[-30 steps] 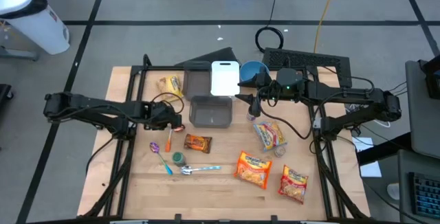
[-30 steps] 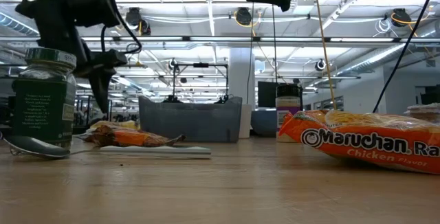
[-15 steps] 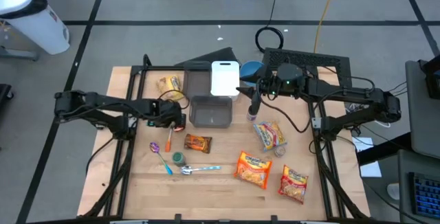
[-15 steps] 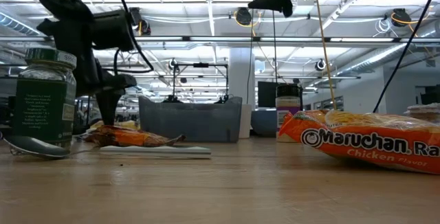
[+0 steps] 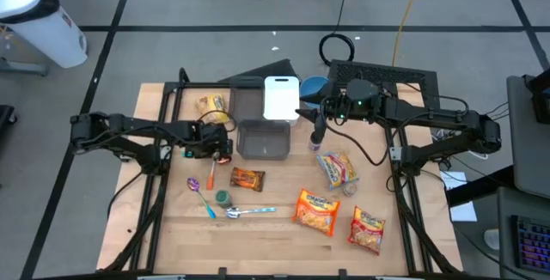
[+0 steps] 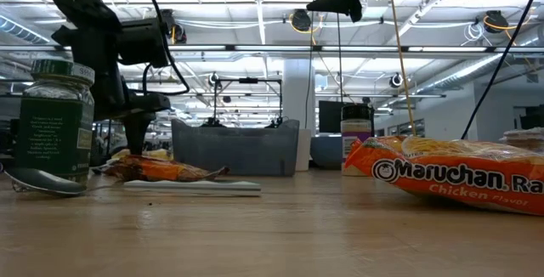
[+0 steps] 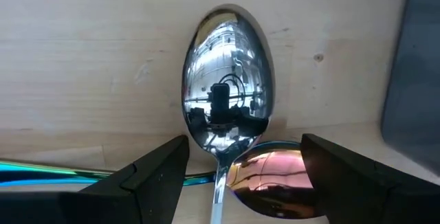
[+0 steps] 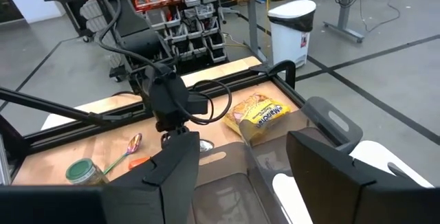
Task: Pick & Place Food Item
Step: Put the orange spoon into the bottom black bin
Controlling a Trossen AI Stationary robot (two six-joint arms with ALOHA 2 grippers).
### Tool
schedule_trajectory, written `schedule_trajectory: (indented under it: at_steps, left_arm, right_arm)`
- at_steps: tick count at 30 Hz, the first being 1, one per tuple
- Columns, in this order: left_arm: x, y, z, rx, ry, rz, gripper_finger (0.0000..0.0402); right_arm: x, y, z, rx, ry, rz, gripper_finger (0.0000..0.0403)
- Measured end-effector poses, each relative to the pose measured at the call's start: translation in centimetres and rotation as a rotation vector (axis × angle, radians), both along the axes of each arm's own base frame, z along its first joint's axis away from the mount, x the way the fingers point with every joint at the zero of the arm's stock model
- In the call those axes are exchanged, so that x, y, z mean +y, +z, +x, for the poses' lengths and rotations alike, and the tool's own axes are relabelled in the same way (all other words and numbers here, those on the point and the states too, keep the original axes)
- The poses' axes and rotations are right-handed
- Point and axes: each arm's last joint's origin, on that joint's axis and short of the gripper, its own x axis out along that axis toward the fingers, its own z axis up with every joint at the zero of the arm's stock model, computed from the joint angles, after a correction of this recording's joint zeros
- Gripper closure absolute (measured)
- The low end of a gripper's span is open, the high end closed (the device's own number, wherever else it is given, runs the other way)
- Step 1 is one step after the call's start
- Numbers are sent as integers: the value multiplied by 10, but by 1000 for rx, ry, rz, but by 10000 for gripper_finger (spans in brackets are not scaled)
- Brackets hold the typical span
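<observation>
My left gripper [image 5: 221, 149] is open, pointing down just left of the grey bin [image 5: 263, 139]. In its wrist view the fingers stand on either side of a silver spoon [image 7: 227, 114] lying on the table, with a pink-tinted spoon bowl [image 7: 271, 179] under its neck. An orange snack bar [image 5: 247, 178] lies nearer the front, and three ramen packs [image 5: 318, 210] lie at front right. My right gripper [image 5: 318, 132] is open and empty, high above the bin's right side, near a spice bottle [image 5: 314, 147].
A glass jar [image 5: 223, 197] and more spoons [image 5: 249, 212] lie at front left. A yellow snack bag [image 5: 212, 106], a grey tray [image 5: 247, 104], a white lid [image 5: 280, 98] and a blue bowl [image 5: 316, 88] stand along the far edge.
My left gripper has gone toward the table's right edge and down, closer to the grey bin, and now stands over the spoons. My right gripper still points toward the left.
</observation>
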Motion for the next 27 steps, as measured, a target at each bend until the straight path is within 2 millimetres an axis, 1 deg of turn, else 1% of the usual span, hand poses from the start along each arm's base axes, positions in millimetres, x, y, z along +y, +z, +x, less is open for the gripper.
schedule_trajectory:
  at_steps: [6, 14, 17, 23, 27]
  left_arm:
    - [3, -1, -2, 4, 48, -4, 106]
    - [3, -2, -6, 52, 100, -13, 110]
    - [3, -2, -7, 57, 100, -13, 131]
    - [3, -2, -7, 59, 94, -12, 196]
    - [3, -2, -7, 60, 86, -10, 228]
  right_arm:
    - [0, 0, 0, 3, 1, -2, 192]
    - [0, -3, -1, 28, 1, 4, 193]
    - [0, -3, -1, 32, 1, 5, 193]
    - [0, -5, -1, 52, 1, 10, 193]
    - [0, -5, -1, 52, 2, 10, 193]
